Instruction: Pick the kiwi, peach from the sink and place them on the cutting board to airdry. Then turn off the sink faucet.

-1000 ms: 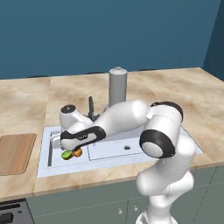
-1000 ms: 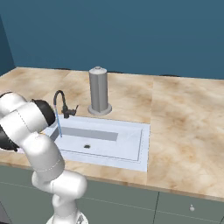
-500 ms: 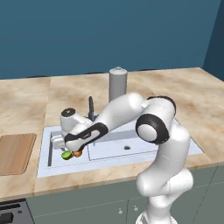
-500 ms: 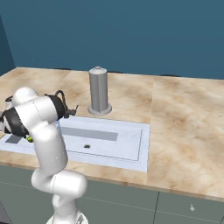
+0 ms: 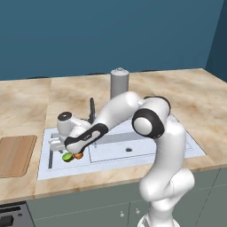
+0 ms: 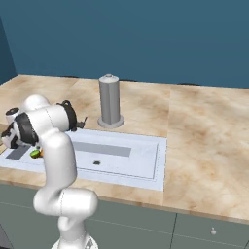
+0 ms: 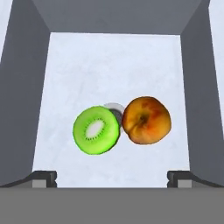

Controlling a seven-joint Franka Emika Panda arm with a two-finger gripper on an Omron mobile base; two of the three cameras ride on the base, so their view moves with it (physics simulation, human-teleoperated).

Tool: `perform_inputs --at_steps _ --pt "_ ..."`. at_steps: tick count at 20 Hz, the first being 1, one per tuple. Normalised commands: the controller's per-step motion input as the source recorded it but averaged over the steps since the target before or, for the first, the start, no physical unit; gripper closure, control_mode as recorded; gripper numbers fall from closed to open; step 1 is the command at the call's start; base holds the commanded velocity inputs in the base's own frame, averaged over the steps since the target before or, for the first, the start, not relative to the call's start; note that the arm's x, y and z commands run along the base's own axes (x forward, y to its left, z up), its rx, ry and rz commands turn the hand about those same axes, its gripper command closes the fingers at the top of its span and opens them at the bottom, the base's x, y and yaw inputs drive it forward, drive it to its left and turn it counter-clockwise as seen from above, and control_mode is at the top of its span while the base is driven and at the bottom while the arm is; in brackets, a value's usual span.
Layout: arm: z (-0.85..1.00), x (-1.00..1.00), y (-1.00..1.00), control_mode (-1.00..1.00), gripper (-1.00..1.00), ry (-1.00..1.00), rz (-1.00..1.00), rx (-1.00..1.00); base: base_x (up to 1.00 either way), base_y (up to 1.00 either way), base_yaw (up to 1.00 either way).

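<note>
In the hand view the kiwi (image 7: 96, 130), cut face up, and the peach (image 7: 146, 120) lie touching on the floor of the sink's small compartment (image 7: 65, 65), over its drain. My gripper (image 7: 112, 179) hangs open straight above them, one fingertip on each side, holding nothing. From the left base view the gripper (image 5: 56, 146) sits over the left end of the sink (image 5: 186, 146), just above the kiwi (image 5: 67, 157) and peach (image 5: 78, 155). The cutting board (image 5: 15, 155) lies left of the sink. The sink faucet (image 5: 92, 110) stands behind the basin.
A tall grey cylinder (image 5: 119, 83) with a knobbed top stands on the counter behind the sink. The compartment's grey walls (image 7: 22, 109) close in on both sides of the fruits. My arm stretches across the longer compartment (image 5: 128, 148).
The arm's elbow has swung up and leftward and the hand has settled slightly lower over the small compartment. The jaws stay open; the fruits have not moved.
</note>
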Motion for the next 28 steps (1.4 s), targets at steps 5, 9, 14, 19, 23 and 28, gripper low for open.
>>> perform_inputs --at_steps 5,9,14,19,23,28 --pt "-0.12 0.20 0.05 -1.00 -1.00 0.00 -0.09 0.00 0.00 0.00 0.00" --pt "-0.18 0.25 0.01 -1.00 -1.00 0.00 -0.09 0.00 0.00 0.00 0.00" --pt "-0.20 0.25 0.03 -1.00 -1.00 0.00 -0.08 0.00 0.00 0.00 0.00" --pt "-0.16 0.08 0.04 -1.00 -1.00 0.00 -0.07 0.00 0.00 0.00 0.00" --pt "-0.10 0.00 0.02 -1.00 -1.00 0.00 -0.06 0.00 0.00 0.00 0.00" --pt "-0.06 0.00 0.00 -1.00 -1.00 0.01 -0.06 0.00 0.00 0.00 0.00"
